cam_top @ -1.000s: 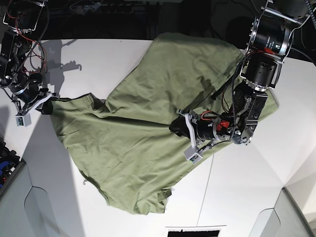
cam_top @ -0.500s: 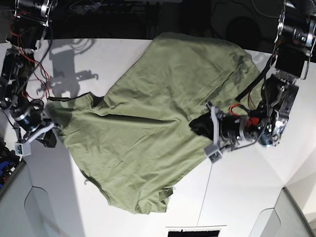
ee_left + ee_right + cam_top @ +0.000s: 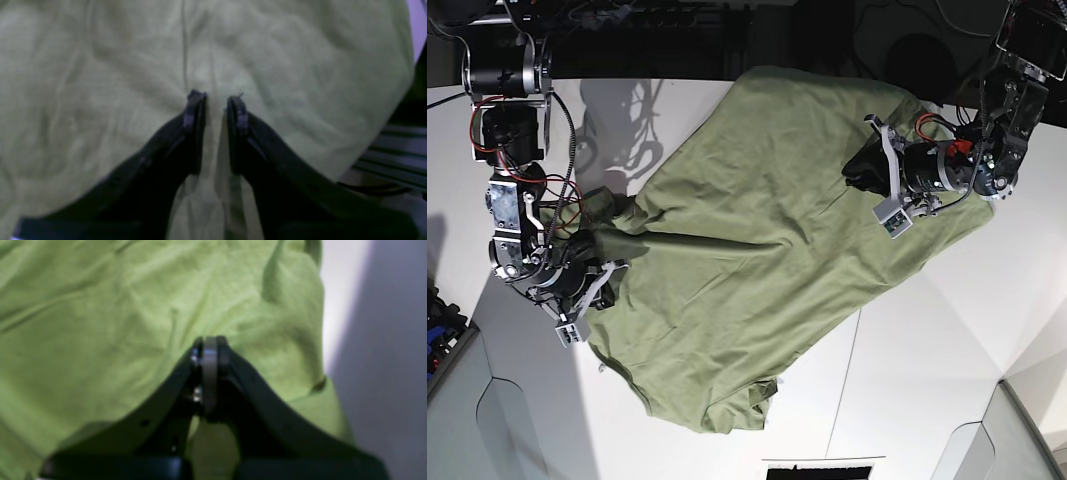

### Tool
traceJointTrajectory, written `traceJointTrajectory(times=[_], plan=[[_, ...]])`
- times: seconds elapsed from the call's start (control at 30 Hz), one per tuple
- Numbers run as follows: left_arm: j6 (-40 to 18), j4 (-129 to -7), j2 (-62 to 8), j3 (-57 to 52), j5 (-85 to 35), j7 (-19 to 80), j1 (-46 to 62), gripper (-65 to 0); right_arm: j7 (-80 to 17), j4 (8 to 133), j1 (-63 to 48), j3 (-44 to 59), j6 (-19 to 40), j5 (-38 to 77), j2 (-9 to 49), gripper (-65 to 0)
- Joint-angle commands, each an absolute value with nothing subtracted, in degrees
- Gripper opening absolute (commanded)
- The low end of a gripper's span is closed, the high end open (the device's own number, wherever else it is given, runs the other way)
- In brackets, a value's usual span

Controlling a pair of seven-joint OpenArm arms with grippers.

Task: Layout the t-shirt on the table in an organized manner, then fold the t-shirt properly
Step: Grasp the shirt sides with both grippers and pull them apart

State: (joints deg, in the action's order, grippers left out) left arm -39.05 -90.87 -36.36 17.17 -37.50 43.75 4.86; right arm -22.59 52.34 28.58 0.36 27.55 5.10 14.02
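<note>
Base view: olive-green, short-sleeved soft fabric t-shirt (image 3: 757, 250), spread loosely across the large matte white tabletop (image 3: 927, 370), rumpled, lying askew, one thick fold ridge running across the middle, lower hem bunched near the front edge. Not yet laid flat; sleeves and collar not told apart. No fold begun.

Left hand (image 3: 859, 172): well above the shirt's right part, near the tabletop's back edge. Left wrist view: jaws narrowly apart (image 3: 216, 100), green cloth lying beyond them, seen through the gap; judged to be holding nothing, though not certain.

Right hand (image 3: 612, 268): at the shirt's left edge. Right wrist view: jaws fully closed (image 3: 210, 343), fabric lying below the tips; probably no cloth caught there.

Stage, as judged: early layout. Remaining: pulling flat, squaring up, smoothing the ridge, then all folding.
</note>
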Motion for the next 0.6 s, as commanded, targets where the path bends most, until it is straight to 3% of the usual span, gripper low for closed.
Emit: traceJointTrajectory(times=[0.0,0.27,0.57], plan=[[-37.9,-90.6,-37.1,17.2,-32.7,46.8,5.0,-49.0,-22.7,52.7,29.6,0.3,27.6,4.4,15.6,-65.0],[-36.9,-81.7,-37.1,17.2,-24.3,42.7,-1.8,-49.0,-27.7,53.6,26.2,0.3,27.7,12.9,21.8,-65.0],[-36.9,-69.2,-34.4,18.1,-23.7,38.9,-17.3,-49.0,-30.5,64.2,16.6,0.9,28.7,18.4,21.6,-65.0]])
